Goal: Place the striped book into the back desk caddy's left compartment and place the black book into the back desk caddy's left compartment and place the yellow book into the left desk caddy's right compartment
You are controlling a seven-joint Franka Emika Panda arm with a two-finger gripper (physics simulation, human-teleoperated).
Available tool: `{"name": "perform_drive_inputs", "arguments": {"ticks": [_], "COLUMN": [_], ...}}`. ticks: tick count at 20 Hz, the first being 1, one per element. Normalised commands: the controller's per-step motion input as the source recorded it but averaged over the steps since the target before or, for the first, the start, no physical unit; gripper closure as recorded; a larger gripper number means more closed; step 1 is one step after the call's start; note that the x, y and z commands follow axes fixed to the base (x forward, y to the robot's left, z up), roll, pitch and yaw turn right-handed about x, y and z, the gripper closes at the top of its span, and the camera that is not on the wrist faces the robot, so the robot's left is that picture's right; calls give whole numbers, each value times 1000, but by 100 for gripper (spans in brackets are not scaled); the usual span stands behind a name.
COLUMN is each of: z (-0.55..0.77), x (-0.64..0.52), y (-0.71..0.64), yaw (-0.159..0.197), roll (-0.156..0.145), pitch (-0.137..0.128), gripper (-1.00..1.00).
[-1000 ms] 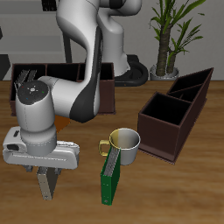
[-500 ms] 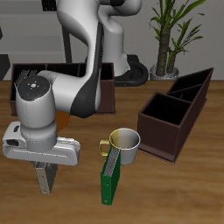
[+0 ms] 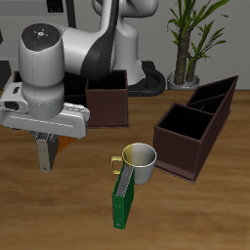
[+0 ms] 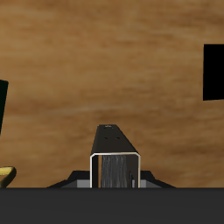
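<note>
The gripper held a book, colour indiscernible, its fingers closed on the edge (a thin, rigid, light slab). It hung at 9 o'clock from the mug, away from the back desk caddy.

Claw pts straight down, fingers together, arm bent over.

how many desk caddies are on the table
2. One caddy stands at the back, behind the robot arm, partly hidden by it. The other caddy sits angled beside the mug. More may be hidden behind the arm.
</note>
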Motion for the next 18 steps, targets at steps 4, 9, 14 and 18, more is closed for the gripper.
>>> {"name": "perform_drive_inputs", "arguments": {"ticks": [4, 9, 14, 18], "z": [704, 645, 371, 171], "x": [-594, -514, -328, -350], "y": [264, 465, 520, 668], "yaw": [-3, 61, 24, -27], "roll": [-34, -26, -31, -34], "pitch": [-18, -34, -68, -37], "gripper": [100, 100, 100, 100]}}
